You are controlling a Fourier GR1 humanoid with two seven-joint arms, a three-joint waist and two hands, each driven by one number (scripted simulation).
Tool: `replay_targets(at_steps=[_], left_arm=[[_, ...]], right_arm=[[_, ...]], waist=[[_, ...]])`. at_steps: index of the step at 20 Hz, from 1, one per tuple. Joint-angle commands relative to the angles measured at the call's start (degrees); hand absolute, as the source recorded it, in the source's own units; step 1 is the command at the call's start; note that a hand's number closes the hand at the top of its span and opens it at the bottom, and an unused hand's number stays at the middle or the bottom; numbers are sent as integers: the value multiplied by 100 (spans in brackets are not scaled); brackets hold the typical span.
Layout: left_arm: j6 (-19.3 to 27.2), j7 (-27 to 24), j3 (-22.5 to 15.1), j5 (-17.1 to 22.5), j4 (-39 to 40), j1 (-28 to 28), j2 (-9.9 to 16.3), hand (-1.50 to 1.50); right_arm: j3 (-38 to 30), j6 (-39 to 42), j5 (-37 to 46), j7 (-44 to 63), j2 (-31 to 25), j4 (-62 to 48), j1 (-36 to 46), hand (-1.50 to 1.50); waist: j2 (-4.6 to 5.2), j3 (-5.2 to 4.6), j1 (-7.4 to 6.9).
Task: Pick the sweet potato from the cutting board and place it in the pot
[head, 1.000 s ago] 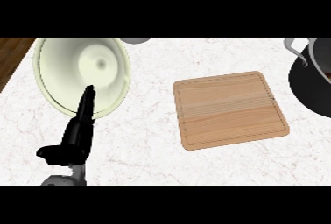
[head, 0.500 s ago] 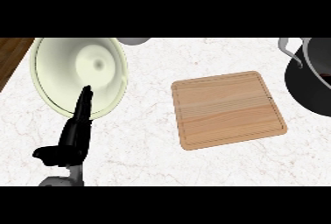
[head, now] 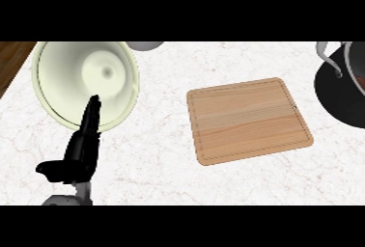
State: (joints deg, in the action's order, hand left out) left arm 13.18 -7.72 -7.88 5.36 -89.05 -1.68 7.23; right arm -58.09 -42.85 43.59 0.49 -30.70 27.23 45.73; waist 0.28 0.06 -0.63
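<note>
We're looking at the marble counter [head: 164, 183] first: it's carrying everything. Biggest item on it is the pale green bowl [head: 64, 65] at about 10 o'clock, then the wooden cutting board [head: 246, 120] just right of centre, lying slightly rotated. The dark pot [head: 339, 94] is sitting at 3 o'clock, cut off by the view's edge, well apart from the bowl and just beside the board's right edge.

We're not seeing a sweet potato anywhere. The board's top is showing only wood grain. A small reddish patch is showing inside the pot at the very edge of view; we can't tell what it is. So we're judging the pick step either done or not checkable from here.

Only one hand is showing: the left hand [head: 78, 149], at 8 o'clock, fingers straight and pointing toward 12, tips overlapping the bowl's lower rim, thumb out to the left. It's holding nothing and reading as resting. The right hand isn't showing at all.

Key relation: the board lies at 3 o'clock from the left hand, the pot further along the same way. We're judging the right arm as the nearer side for anything at the pot.

A grey object [head: 145, 45] is peeking in at 12 o'clock, too cropped to name.
</note>
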Motion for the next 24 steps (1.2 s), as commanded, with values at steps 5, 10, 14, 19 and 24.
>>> replay_targets(at_steps=[5,10,14,19,24], left_arm=[[-137,32,181,22,-79,66,108,0],[-81,-104,181,-61,103,60,-81,0],[-233,134,236,-4,-317,221,53,0],[-130,372,186,-164,-411,122,-50,0],[-219,363,269,-131,-327,60,-51,0]], right_arm=[[-485,348,-1444,-1416,-233,272,-795,-150],[-332,649,-1976,-1806,-401,321,-1114,-150],[-169,786,-2307,-1774,-319,655,-1621,-150],[-3,964,-2722,-1546,-366,1280,-2185,-150],[-259,688,-3304,-1734,-118,1768,-2562,-150]], waist=[[-6,2,26],[-10,0,27],[-27,-3,45],[-34,-5,64],[-39,-6,83]])
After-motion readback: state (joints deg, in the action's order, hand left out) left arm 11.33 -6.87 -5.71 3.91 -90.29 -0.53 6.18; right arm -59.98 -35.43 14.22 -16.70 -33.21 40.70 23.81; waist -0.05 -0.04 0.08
